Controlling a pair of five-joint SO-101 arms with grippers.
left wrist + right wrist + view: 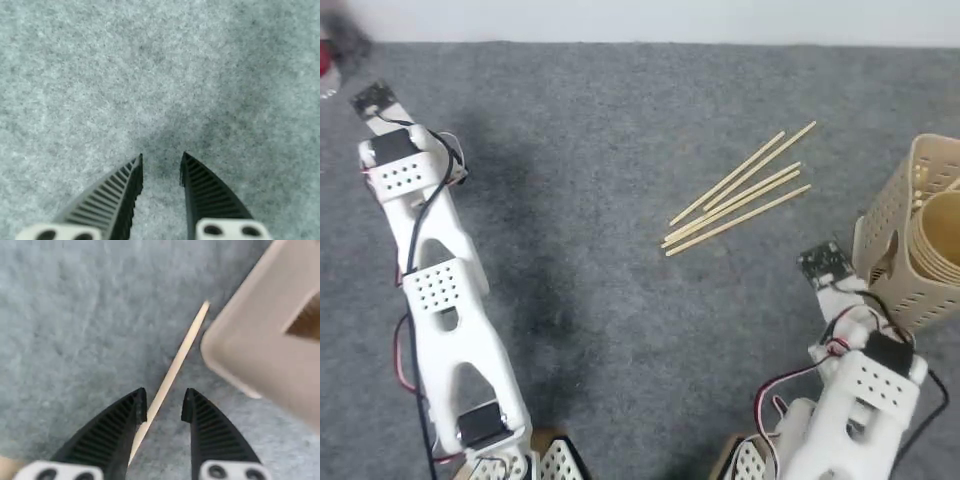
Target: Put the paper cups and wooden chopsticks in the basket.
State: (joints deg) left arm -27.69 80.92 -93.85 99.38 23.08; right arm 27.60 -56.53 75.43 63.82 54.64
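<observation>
A: Where is the chopstick [181, 351]?
B: Between the tips of my right tool [163, 392], slightly spread, not pinching. Basket [260, 340] just beside.
A: Advice?
B: I should close firmly, then lift over the rim.

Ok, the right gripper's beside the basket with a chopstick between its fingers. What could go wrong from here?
1. The right gripper is open and the chopstick only leans along one finger, so it may slip out or be left behind on a lift.
2. Its far tip sits near the basket corner and could snag the wall instead of going in.
3. The loose chopsticks lie bunched and crossing; grabbing one may scatter the rest.
</observation>
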